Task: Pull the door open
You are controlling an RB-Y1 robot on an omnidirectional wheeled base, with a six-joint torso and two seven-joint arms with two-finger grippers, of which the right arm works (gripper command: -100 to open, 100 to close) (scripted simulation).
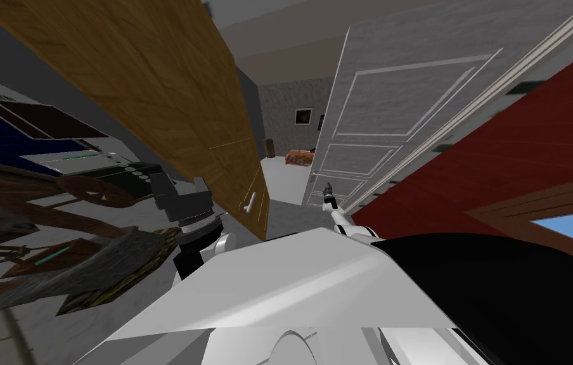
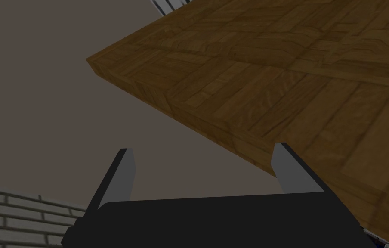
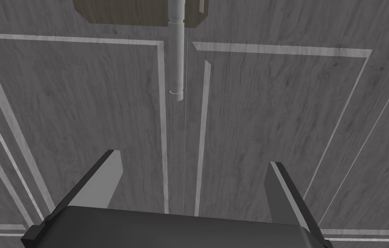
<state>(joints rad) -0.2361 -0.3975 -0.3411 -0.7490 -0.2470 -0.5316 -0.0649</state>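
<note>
The right gripper point(image 3: 193, 159) has its 2 thin grey fingers spread wide with nothing between them, and it faces the grey panelled door point(image 3: 275, 120). Ahead of the fingertips and clear of them, the pale grey round lever handle point(image 3: 176, 64) lies along that door, with a brownish block point(image 3: 125, 10) at its far end. The left gripper point(image 2: 201, 148) is also spread and empty. 1 of its fingers lines up with the edge of the brown wooden plank door point(image 2: 297, 86), but contact cannot be told.

In the head view the brown door swings off to the robot's left and carries its own white lever handle point(image 1: 250, 204). The grey door stands to the right. A gap between the 2 doors shows a further room with a small framed picture point(image 1: 304, 116).

The grey door is probably the one to pull, since the right gripper aims at its handle.

- **Missed grip:** the handle is not yet between the fingers, so closing now would catch nothing.
- **Pushing the door:** an advance slightly off line could strike the panel and push the door away.
- **Slipping:** the lever is thin and round, so a shallow grip could slide off under the pull.
- **Left arm:** it is close to the brown door's edge and could knock it as the robot moves.
</note>
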